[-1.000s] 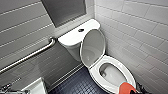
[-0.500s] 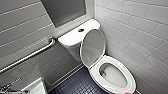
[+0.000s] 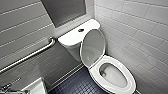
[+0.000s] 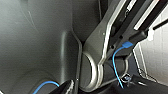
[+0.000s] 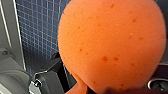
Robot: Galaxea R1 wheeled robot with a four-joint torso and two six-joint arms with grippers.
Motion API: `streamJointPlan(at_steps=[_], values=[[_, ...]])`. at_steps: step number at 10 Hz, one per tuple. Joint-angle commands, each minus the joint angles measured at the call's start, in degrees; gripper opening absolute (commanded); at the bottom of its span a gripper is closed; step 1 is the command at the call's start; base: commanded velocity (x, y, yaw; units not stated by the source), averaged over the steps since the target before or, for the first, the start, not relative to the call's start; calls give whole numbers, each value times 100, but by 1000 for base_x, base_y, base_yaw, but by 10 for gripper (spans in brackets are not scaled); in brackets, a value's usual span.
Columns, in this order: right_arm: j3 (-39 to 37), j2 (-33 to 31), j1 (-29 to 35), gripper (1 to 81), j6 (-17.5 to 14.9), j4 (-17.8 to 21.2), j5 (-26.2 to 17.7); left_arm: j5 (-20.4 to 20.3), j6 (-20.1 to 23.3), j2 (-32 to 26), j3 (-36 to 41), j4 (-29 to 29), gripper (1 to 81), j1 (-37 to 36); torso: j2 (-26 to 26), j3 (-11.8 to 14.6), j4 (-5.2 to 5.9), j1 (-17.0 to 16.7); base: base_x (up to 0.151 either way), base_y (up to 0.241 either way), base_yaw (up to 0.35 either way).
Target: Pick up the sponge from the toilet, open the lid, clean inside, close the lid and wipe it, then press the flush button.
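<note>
The right hand (image 5: 107,89) grips the sponge (image 5: 110,42), with floor tiles (image 5: 37,30) beyond it. The toilet (image 3: 110,59) lid (image 3: 93,47) is up, so I think it's cleaning time: the sponge must go down inside.

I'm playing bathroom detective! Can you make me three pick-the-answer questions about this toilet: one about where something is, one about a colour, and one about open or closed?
1. Where is the flush button?
A) on the tank top
B) on the floor
C) on the grab bar

2. What colour is the sponge?
A) green
B) orange
C) white

3. How is the toilet lid?
A) shut
B) raised
C) missing

Answers:
1 A, the dark button sits mid-tank.
2 B, the right wrist view shows it orange.
3 B, it stands upright, leaving the bowl open.
</note>
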Motion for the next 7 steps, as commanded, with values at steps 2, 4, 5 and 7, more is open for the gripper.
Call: streamJointPlan(at_steps=[2, 4, 5, 7], values=[[-64, 245, -476, 10, -172, -489, 56, 92, -1059, -1226, 1467, -47, 811, -1287, 0, 0, -557, -2, 0, 0, 0], [-258, 245, -608, 10, -163, -489, 109, 92, -1455, -1323, 1555, -47, 811, -1788, 0, 0, -186, -2, 0, 0, 0], [-556, 272, -678, 10, -172, -489, 469, 92, -1639, -1323, 1555, -47, 811, -1982, 0, 0, -293, -2, 0, 0, 0], [-1321, 351, -994, 10, -181, -489, 1286, 92, -1991, -1314, 1511, -47, 811, -2385, 0, 0, -339, 0, 0, 0, 0]])
